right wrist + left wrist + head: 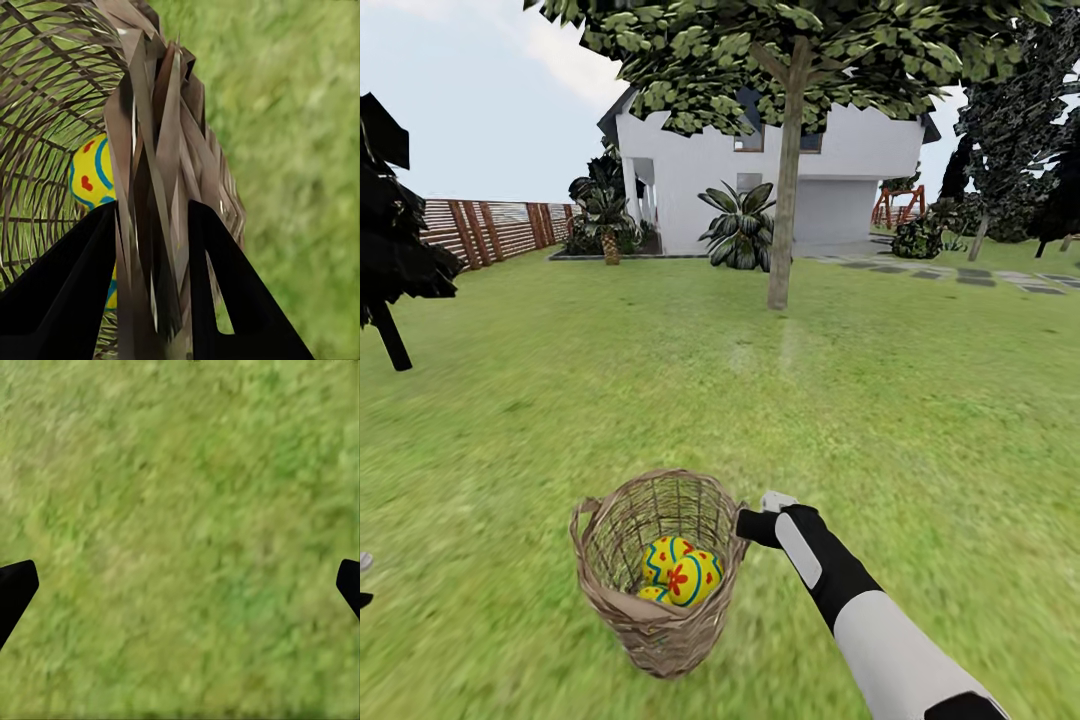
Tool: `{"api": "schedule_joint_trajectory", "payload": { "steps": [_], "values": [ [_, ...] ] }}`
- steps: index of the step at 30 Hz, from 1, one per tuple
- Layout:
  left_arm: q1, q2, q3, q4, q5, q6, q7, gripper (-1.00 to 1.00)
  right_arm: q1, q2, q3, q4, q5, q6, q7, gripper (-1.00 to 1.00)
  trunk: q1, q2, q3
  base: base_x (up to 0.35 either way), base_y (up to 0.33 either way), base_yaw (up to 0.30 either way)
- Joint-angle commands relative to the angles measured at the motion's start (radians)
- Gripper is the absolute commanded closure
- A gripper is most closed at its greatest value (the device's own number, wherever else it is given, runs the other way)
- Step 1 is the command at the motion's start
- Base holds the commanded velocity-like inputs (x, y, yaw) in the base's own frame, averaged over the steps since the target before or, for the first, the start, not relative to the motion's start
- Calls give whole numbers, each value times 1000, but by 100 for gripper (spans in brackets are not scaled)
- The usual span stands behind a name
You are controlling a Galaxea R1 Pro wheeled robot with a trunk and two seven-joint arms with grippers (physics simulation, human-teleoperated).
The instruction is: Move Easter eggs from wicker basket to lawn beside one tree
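Note:
The wicker basket [660, 600] hangs tilted above the lawn [880, 400] close in front of me, with its mouth towards the camera. Inside lie yellow Easter eggs [680, 575] painted with red flowers and blue bands; I can make out two or three, and one egg [94, 176] shows through the weave in the right wrist view. My right gripper [743, 525] is shut on the basket's right rim [161, 150], one finger inside the wall and one outside. My left gripper [185, 581] hangs open over bare grass. A tree [787, 200] with a bare trunk stands straight ahead, several metres away.
A white house [840, 190] with leafy bushes [740, 225] and a short palm [608, 215] lies beyond the tree. A slatted wooden fence [490, 230] runs at the left, behind a dark cone-shaped tree [385, 250]. Grey paving stones [970, 275] cross the right background.

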Motion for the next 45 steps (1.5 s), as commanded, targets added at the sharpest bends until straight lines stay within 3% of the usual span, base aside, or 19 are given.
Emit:
{"api": "schedule_joint_trajectory", "payload": {
  "steps": [1,30,38,45],
  "values": [
    [-1,-1,2,-1,1,6,-3,-100,-1,0,3,-2,-17,0,-9,100,-4,7,2,0,0,0],
    [-1,9,4,-29,5,8,-11,-100,-1,0,5,-2,-16,-1,-8,100,-115,210,93,0,0,0],
    [5,8,2,-107,7,9,-11,-100,-1,1,10,-2,-16,-1,-8,100,-115,210,93,39,0,0],
    [5,5,2,-118,4,8,-8,-100,-1,1,9,-2,-16,-1,-8,100,-115,210,93,299,0,0]
  ]
}}
